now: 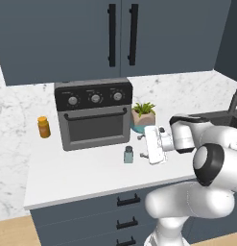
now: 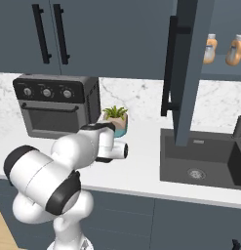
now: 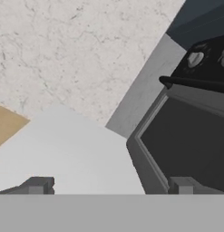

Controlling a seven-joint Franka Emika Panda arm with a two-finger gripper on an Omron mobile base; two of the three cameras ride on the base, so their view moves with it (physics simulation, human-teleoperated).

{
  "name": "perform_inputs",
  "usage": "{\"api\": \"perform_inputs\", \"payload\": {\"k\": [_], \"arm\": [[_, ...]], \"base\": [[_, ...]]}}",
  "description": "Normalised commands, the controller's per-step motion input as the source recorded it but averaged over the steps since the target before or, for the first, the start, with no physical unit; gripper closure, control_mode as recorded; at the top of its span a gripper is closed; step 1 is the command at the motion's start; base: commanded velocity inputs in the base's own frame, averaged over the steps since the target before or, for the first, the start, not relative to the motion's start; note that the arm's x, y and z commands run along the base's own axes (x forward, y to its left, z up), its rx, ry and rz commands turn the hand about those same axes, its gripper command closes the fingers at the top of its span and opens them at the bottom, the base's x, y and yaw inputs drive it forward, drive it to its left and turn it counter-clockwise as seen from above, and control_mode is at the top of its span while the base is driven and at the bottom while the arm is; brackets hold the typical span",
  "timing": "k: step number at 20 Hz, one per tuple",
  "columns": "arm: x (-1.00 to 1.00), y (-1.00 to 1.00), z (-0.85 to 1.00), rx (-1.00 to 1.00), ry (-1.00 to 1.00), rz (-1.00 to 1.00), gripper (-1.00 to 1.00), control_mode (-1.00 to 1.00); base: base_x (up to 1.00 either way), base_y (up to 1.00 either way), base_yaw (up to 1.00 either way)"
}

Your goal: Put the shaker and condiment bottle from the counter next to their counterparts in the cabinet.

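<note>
The gripper (image 1: 145, 149) hangs over the counter (image 1: 81, 178) with its jaws spread as wide as they go and nothing between them; in the hand view the two fingertips (image 3: 40, 185) frame bare marble and the front of the toaster oven (image 3: 186, 145).

The shaker (image 1: 128, 154) stands upright on the counter just beside the gripper, at about nine o'clock from it in the left base view, near the toaster oven's lower right corner. It looks small, rigid and light, likely smooth-sided, so it could tip or skid if nudged. A hold across the pale body below the dark cap, jaws level, seems the safest.

At about twelve o'clock from the gripper sits a potted plant (image 1: 143, 115). A small orange jar (image 1: 43, 127) stands well apart at nine o'clock, left of the oven.

In the right base view the cabinet (image 2: 188, 73) door is open, and two orange bottles (image 2: 210, 49) with pale caps stand on its shelf, at about two o'clock from the arm. Which one came from the counter I cannot tell.
</note>
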Motion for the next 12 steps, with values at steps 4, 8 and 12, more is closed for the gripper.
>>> {"api": "perform_inputs", "payload": {"k": [4,8,12], "arm": [[0.00,0.00,-0.06,-0.06,-0.06,0.00,-1.00,-1.00],[0.01,0.00,-0.13,-0.04,-0.02,-0.01,-1.00,-1.00],[0.08,0.00,-0.18,-0.03,0.00,-0.03,-1.00,-1.00]], "base": [[0.00,0.00,0.00],[0.00,0.00,0.00],[0.00,0.00,0.00]]}}
